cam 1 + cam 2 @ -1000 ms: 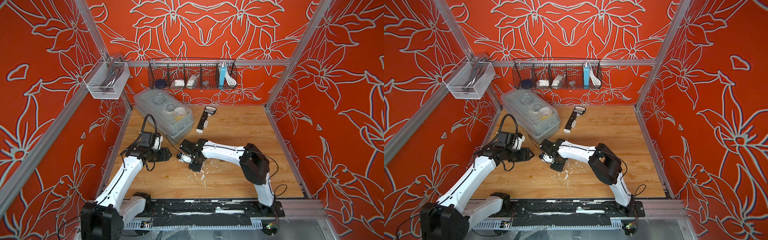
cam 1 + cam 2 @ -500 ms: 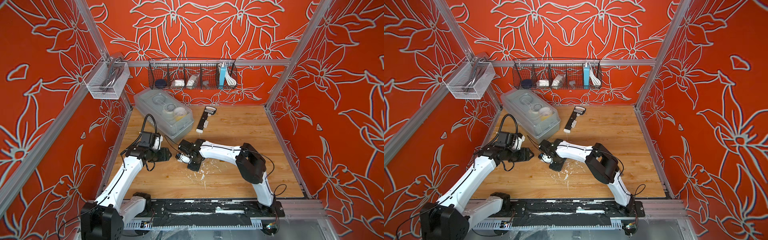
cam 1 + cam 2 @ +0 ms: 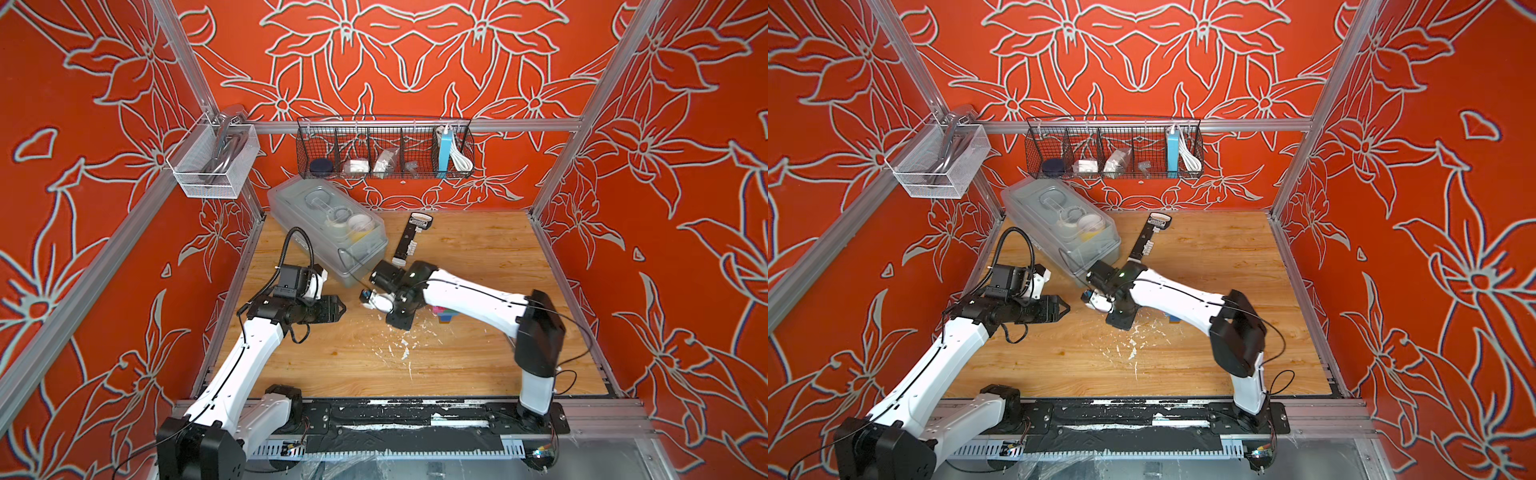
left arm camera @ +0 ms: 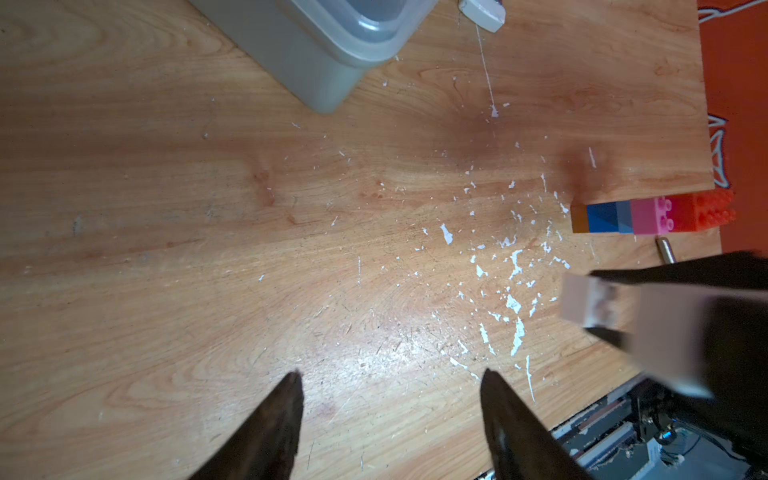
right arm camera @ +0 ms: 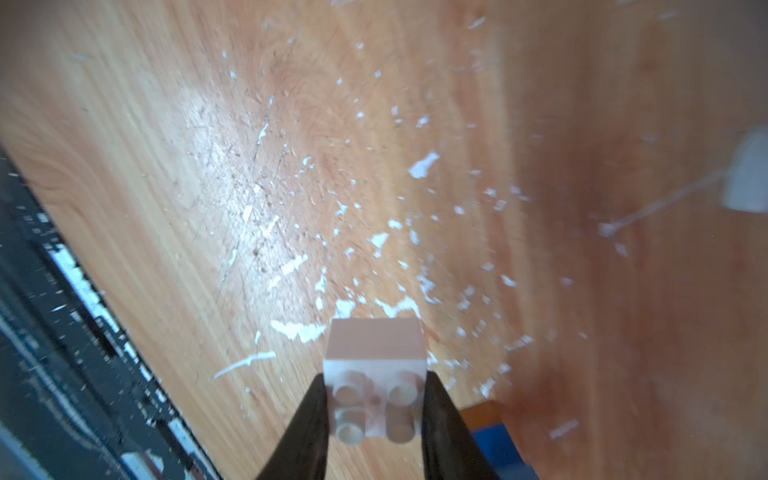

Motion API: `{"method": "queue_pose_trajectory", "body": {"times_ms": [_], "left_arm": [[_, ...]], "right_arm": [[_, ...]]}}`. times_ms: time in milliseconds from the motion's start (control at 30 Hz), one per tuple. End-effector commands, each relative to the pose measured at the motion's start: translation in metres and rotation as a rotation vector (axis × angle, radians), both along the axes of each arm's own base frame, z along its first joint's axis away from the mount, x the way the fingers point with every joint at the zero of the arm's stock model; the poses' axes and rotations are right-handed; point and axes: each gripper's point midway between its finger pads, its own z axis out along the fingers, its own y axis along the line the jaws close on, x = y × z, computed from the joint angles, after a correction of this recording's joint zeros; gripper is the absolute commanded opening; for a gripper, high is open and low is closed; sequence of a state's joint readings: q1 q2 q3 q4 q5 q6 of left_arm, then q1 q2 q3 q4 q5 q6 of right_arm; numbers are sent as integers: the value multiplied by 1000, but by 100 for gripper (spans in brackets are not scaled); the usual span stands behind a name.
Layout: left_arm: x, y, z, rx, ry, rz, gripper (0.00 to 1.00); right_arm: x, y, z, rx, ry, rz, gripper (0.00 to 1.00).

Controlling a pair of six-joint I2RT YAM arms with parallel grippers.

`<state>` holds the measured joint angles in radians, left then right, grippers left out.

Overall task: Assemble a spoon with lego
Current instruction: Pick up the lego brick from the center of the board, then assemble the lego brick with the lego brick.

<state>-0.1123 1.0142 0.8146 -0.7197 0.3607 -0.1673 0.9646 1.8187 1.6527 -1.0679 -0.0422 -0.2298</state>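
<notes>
Walls (image 3: 685,124) orange-red w/ white flower outlines; tabletop (image 3: 478,365) light woodgrain w/ white flecks. Brick stack (image 4: 648,214) runs brown, blue, pink, red. Single brick (image 5: 376,353) white, right gripper (image 5: 376,378) black, wire basket (image 3: 384,174) black, storage bin (image 3: 299,208) clear grey.

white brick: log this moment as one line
right gripper: shut on white brick | left gripper: open, empty | partial spoon: standing upright on table, not gripped

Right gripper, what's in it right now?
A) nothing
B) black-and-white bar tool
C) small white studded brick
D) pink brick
C: in the right wrist view the right gripper is shut on the small white studded plastic brick, with one black finger against each side.
</notes>
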Motion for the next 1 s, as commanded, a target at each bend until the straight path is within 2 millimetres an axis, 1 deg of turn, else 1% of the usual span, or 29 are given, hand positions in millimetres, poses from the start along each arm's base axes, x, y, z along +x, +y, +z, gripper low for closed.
{"method": "queue_pose_trajectory", "body": {"times_ms": [0,67,167,200,267,333,400,467,600,733,800,967], "left_arm": [[-4,-15,-1,-18,-21,-83,68],[-6,-29,-4,-17,-36,-134,68],[-9,-56,-8,-35,-68,-209,68],[-10,-63,-9,-43,-76,-224,68],[-11,-78,-14,-58,-75,-262,68],[-12,-87,-21,-47,-65,-289,68],[-12,-93,-25,-42,-54,-311,68],[-14,-98,-29,-33,-44,-332,68],[-17,-104,-31,-33,-66,-360,68],[-20,-107,-30,-32,-83,-375,68],[-20,-107,-30,-27,-87,-377,69],[-21,-106,-31,-16,-85,-377,69]], "right_arm": [[9,-57,50,-34,-24,-16,0],[23,-88,73,-39,-65,-60,0],[29,-113,93,-32,-123,-35,0],[29,-122,96,-58,-144,-6,0],[19,-137,95,-121,-148,123,0],[20,-146,91,-169,-165,224,0],[19,-149,87,-168,-140,299,0],[22,-152,80,-182,-106,331,0],[23,-147,65,-166,-80,380,0],[26,-142,44,-158,-81,413,0],[30,-139,38,-143,-96,417,0],[32,-138,24,-146,-85,425,0]]}}
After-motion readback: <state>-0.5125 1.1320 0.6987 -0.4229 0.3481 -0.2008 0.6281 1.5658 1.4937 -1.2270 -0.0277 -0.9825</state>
